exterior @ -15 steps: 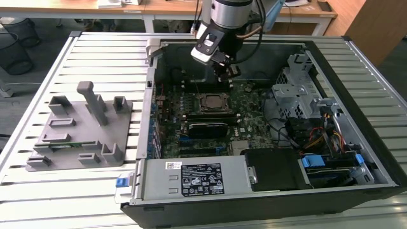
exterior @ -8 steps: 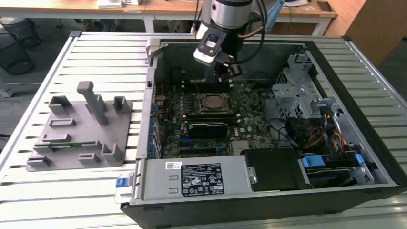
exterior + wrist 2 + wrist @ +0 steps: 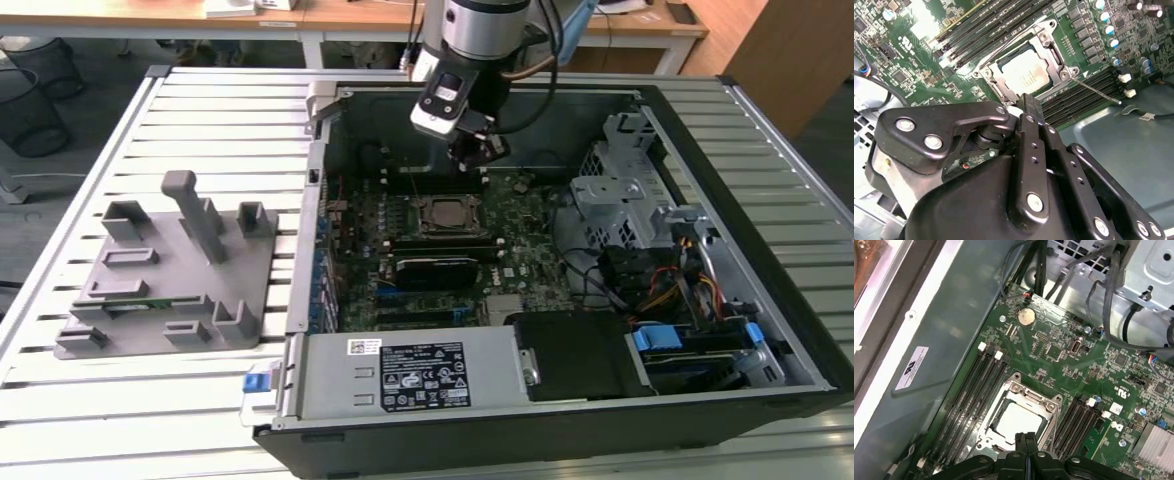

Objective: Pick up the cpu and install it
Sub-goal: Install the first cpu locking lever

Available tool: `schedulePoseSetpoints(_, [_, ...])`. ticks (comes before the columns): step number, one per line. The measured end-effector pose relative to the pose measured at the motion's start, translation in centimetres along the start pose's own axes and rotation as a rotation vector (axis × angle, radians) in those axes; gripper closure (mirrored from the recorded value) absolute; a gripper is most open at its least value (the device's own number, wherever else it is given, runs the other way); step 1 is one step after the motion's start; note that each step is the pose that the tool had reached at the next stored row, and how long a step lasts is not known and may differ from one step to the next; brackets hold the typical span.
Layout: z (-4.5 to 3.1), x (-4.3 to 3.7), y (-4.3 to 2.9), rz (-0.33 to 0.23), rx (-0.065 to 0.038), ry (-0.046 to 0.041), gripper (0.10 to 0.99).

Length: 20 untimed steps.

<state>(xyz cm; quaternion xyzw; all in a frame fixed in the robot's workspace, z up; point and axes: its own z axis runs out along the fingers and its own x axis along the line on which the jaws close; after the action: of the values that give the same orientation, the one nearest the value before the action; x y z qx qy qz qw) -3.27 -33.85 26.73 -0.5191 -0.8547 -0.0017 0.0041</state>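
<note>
One black two-finger gripper [image 3: 477,150] hangs over one open black computer case [image 3: 747,330] lying on a slatted metal table [image 3: 200,110]; its fingers [image 3: 1026,450] are pressed together with nothing between them. Inside the case, one green motherboard [image 3: 521,215] carries one metal socket frame [image 3: 441,215], and the one silver-topped square cpu [image 3: 1026,75] sits within that frame, directly below the fingertips and apart from them. In both wrist views, banks of long black memory slots [image 3: 969,395] flank the frame on two sides. The first wrist view adds one round silver coin battery [image 3: 1026,316] and a bundle of black cables [image 3: 1109,295] beside a perforated metal cage. The exterior view alone takes in one grey moulded fixture block [image 3: 167,275] on the table at the exterior view's left, one labelled silver power supply [image 3: 400,375] along the near wall, and one black heatsink block [image 3: 434,270] just beside the socket.
</note>
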Motion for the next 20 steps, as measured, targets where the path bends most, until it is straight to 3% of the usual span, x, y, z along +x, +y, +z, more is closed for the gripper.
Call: schedulePoseSetpoints(20, [0.0, -0.01, 0.0, -0.13, 0.001, -0.0002, 0.98])
